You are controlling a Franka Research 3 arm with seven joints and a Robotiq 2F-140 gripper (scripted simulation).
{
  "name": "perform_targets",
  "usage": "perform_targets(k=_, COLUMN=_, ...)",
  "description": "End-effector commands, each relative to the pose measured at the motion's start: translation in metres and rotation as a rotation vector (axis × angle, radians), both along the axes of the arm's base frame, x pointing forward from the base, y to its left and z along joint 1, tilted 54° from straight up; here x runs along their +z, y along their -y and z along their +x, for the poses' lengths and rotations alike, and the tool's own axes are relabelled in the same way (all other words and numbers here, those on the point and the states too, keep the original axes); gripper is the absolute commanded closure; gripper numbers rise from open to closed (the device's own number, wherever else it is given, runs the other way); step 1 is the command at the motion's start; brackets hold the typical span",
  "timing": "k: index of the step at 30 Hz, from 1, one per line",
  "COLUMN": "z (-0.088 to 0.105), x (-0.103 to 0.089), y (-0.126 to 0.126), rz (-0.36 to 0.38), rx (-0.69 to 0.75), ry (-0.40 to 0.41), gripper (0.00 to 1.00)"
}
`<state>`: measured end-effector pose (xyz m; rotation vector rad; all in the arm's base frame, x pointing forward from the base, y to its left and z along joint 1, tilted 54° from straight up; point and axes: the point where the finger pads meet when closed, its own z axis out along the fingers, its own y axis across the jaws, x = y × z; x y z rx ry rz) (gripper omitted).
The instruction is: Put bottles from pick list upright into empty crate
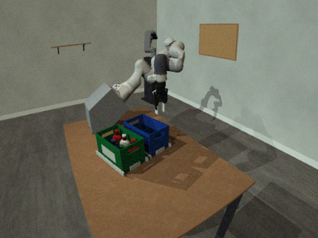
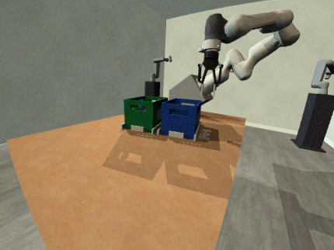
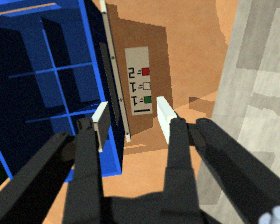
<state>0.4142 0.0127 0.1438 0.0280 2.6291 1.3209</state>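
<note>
White pick list (image 3: 138,81), seemingly below gripper (image 1: 160,110) (image 2: 208,92) (image 3: 133,110)

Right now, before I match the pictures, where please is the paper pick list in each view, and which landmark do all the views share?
Top: I cannot see it; the blue crate probably hides it.
Exterior: the paper pick list is right of centre, below the middle, just right of the blue crate.
Wrist: near the centre, above the middle, right of the blue crate, black bar toward the bottom.
Shared landmark: the blue crate.
</note>
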Motion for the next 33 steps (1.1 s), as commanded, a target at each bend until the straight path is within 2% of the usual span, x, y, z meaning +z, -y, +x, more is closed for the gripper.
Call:
perform_targets(k=1, z=0.001, x=0.0, y=0.0, rz=-0.005, rx=0.0, ry=-0.001, gripper=0.62)
perform_targets(k=10, z=0.001, x=0.0, y=0.0, rz=-0.005, rx=0.0, ry=-0.001, gripper=0.62)
perform_targets(k=11, z=0.001, x=-0.003, y=0.005, rz=-0.011, rx=0.02, ry=0.025, gripper=0.62)
perform_targets(k=13, z=0.001, x=-0.003, y=0.005, rz=-0.011, rx=0.02, ry=0.025, gripper=0.62)
perform_targets(k=18, z=0.004, x=-0.017, y=0.025, rz=-0.041, rx=0.114, ry=0.153, gripper=0.62)
perform_targets(k=28, z=0.009, x=-0.046, y=0.065, rz=-0.074, rx=0.169, ry=0.231, gripper=0.62)
perform_targets(k=30, z=0.009, x=-0.046, y=0.065, rz=-0.074, rx=0.169, ry=0.231, gripper=0.62)
perform_targets(k=33, z=0.01, x=-0.055, y=0.077, rz=-0.088, rx=0.199, ry=0.272, gripper=0.62)
